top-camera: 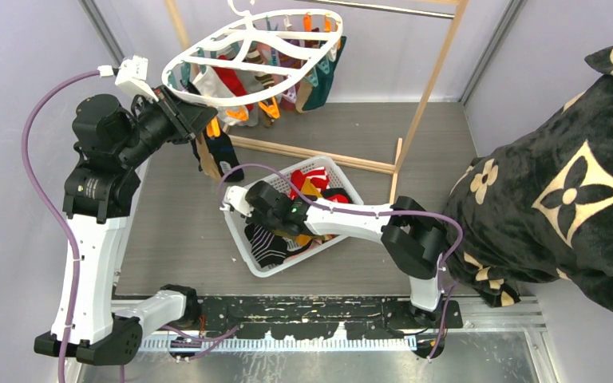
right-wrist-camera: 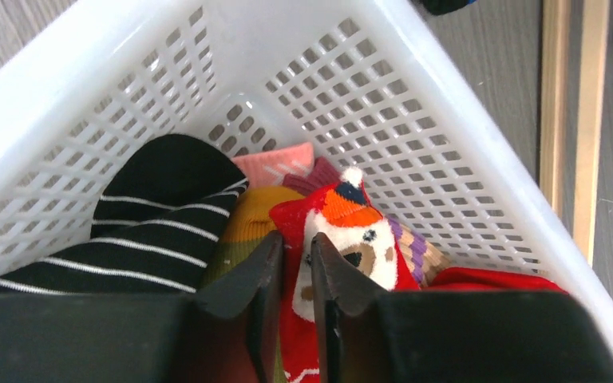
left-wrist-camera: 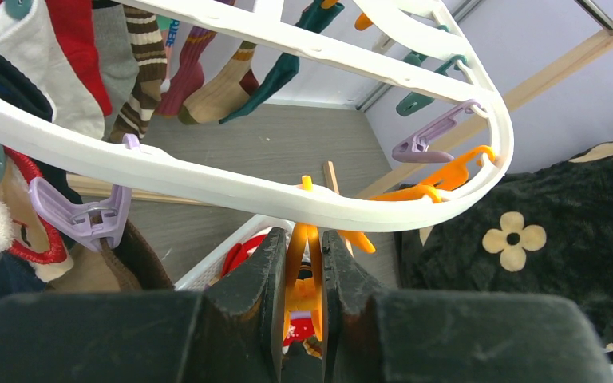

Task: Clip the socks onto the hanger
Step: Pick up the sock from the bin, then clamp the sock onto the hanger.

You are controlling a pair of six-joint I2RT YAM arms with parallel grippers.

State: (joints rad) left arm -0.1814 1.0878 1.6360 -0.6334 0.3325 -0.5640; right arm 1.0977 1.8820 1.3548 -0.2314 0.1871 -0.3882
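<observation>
- Hanger (left-wrist-camera: 207,179): hangs tilted from the wooden rack (top-camera: 435,80), far-left over the worktop (top-camera: 175,231).
- Hung socks (left-wrist-camera: 140,72): a row is clipped along the hanger's far side, toes down.
- Left tool (left-wrist-camera: 304,237): raised to the near rim and clamped on an orange peg (left-wrist-camera: 302,279) hanging under it. One finger sits on each side of the peg.
- Loose socks: piled in the white mesh basket (right-wrist-camera: 415,136) at mid-worktop, including a black-and-white striped sock (right-wrist-camera: 160,207).
- Right tool (right-wrist-camera: 295,242): down inside the basket, fingers nearly together, pinching the red Christmas-patterned sock (right-wrist-camera: 343,215).
- Black plush blanket (top-camera: 559,175): heaped at the right edge, well apart from the basket.
</observation>
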